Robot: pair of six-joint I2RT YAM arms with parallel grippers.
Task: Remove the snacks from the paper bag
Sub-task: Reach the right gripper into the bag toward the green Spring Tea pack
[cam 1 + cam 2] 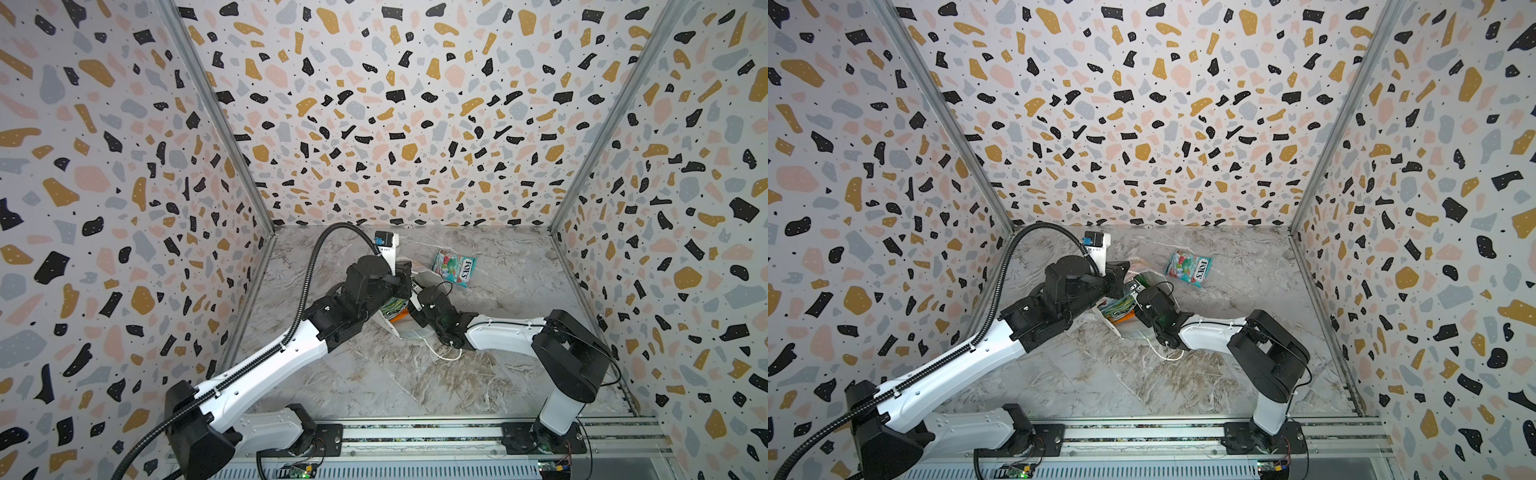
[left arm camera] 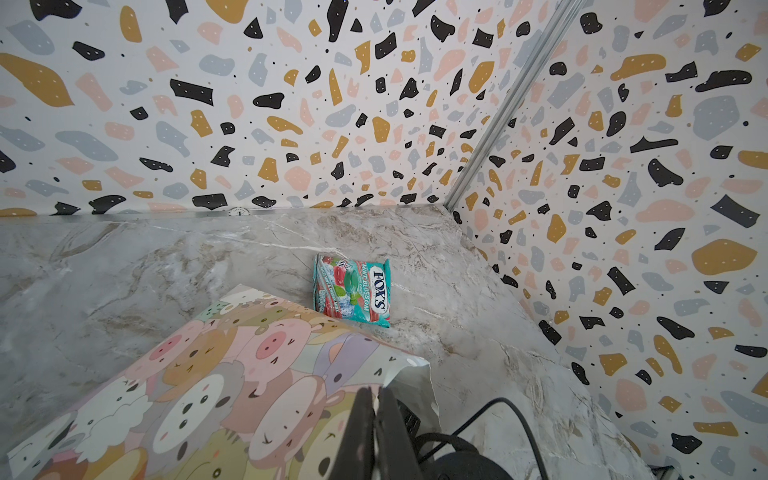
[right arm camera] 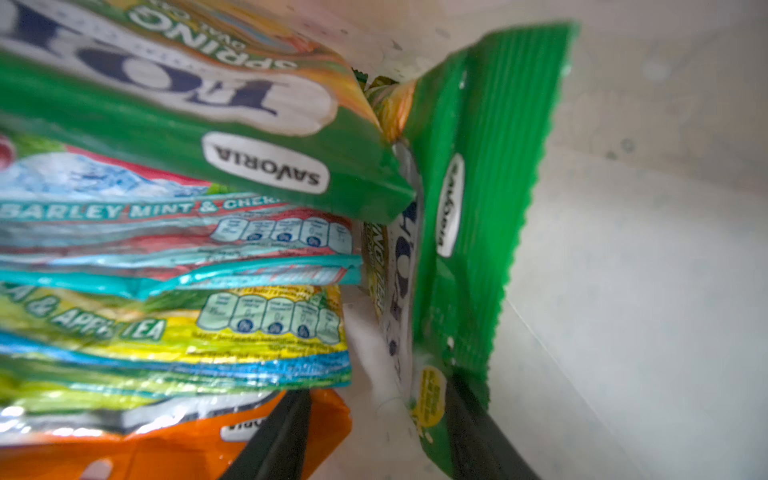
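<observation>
marble tabletop (image 1: 519,365) enclosed by terrazzo-print walls (image 1: 395,104): the paper bag (image 2: 208,374) lies on its side at centre, its rim pinched in the tightly closed left gripper (image 2: 376,415). right gripper (image 3: 376,388) sits inside the bag, jaws parted at an upright green packet (image 3: 469,166) beside the stacked packets (image 3: 166,249); one teal-red packet (image 1: 455,266) lies on the table just beyond the bag

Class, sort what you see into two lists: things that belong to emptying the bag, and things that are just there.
Belongs: paper bag; left gripper shut on its rim; right gripper open inside it; packets stacked inside; teal-red packet already out.
Just there: marble table; patterned walls.
</observation>
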